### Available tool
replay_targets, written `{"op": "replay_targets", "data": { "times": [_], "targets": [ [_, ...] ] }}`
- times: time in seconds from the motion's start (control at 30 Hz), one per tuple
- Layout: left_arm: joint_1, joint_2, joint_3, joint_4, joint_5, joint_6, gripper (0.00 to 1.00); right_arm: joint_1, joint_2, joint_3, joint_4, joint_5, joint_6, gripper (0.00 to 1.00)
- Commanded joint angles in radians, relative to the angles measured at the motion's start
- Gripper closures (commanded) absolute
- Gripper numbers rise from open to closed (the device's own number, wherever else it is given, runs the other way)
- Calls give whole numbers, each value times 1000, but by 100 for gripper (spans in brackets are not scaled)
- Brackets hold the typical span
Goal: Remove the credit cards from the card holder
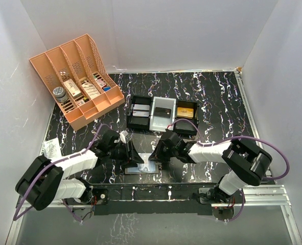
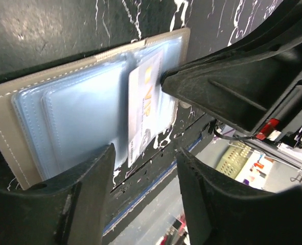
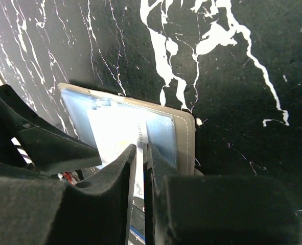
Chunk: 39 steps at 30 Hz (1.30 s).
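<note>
Right gripper (image 3: pixel 140 149) clenched on credit card (image 3: pixel 115 135) (lettering only in left-wrist view), left gripper (image 2: pixel 146 152) released

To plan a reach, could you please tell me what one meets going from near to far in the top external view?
Mounting rail → card holder → black three-compartment tray.
</note>
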Motion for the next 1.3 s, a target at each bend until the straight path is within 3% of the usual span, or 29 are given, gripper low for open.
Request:
{"op": "replay_targets", "data": {
  "times": [0.0, 0.33, 0.57, 1.03, 1.27],
  "targets": [
    [-4, 58, -15, 80, 79, -44, 52, 8, 42, 29, -266, 56, -101, 88],
    [-4, 52, -33, 136, 51, -110, 73, 8, 98, 69, -343, 58, -126, 88],
    [-4, 39, -27, 127, 15, -123, 100, 8, 86, 65, -351, 67, -121, 88],
    [-3, 1, 10, -28, -28, -40, 100, 8, 104, 115, -367, 57, -166, 87],
    [-4, 21, 34, -25, -17, -12, 100, 8, 145, 212, -464, 58, -301, 83]
  ]
}}
